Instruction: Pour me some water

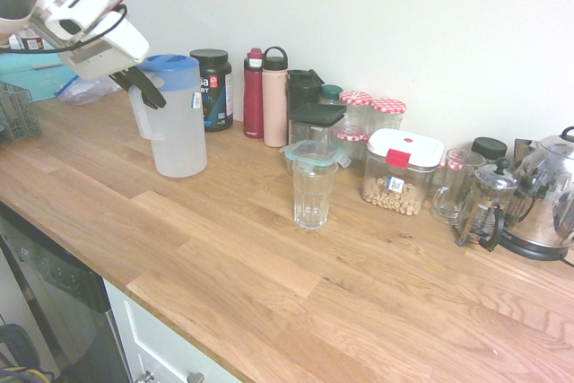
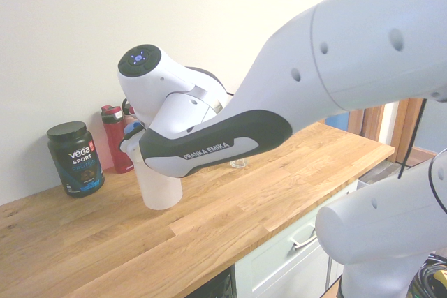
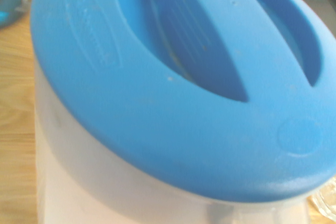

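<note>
at the left end of the desk [image 1: 224, 284] i have the tool [image 1: 148, 91] right at the jug's [image 1: 179, 132] handle side, just under the blue lid [image 1: 170, 67]. its fingers are pinched together, narrow, and from the first exterior view i cannot tell whether they clamp the handle or only sit against it. the second exterior view does not help: the arm covers most of the jug there.

the jug stands upright on the wood, near the dark tub [image 1: 213, 89] and the two bottles [image 1: 266, 96]. the glass [image 1: 314, 190] i take as the target stands alone, well apart from the jug, in front of the row of containers by the wall. it looks empty.

the wrist view is filled by the lid, with its recessed grip and spout opening, so i am close and looking down at it.

i judge the step in hand to be setting the jug down, soon to let go of the handle. to do it well i want proof of a firm stand before i let go. if the jug is not yet flat on the wood, i would lower it, let it settle, then spread the fingers. a full jug will be heavy and could swing or slip, so i would lower it slowly, keep it upright until it rests on the wood, and draw the fingers gently away from the handle.
</note>
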